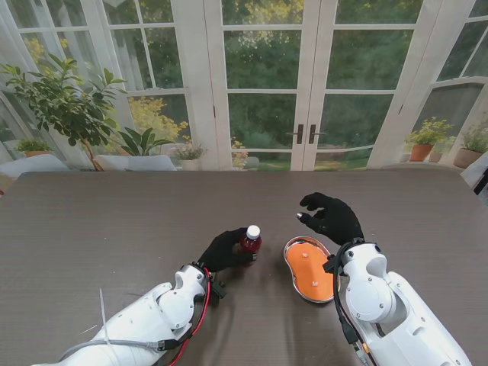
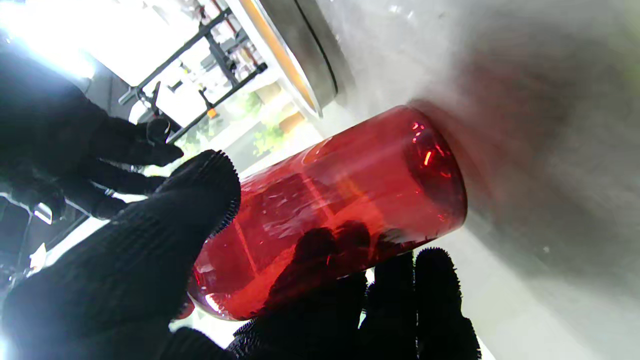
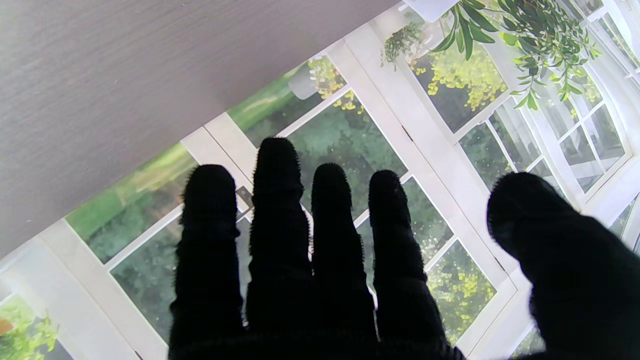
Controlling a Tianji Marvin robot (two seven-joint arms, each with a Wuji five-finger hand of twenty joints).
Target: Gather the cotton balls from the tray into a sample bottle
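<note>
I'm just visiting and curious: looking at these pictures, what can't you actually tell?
- Cotton balls: the tray shows tiny pale specks in the stand view, too small to identify.
- Bottle contents: in the left wrist view the left hand fingers and red glass obscure them.
- Right hand palm: the right wrist view shows only the fingers' inner sides.

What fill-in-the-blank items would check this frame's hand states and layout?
1. The left hand is closing on the ____ bottle.
2. The bottle wears a ____ cap.
3. The tray lies to the bottle's ____ in the stand view.
4. The right hand, fingers apart, holds ____.

Missing words: red; white; right; nothing
</note>
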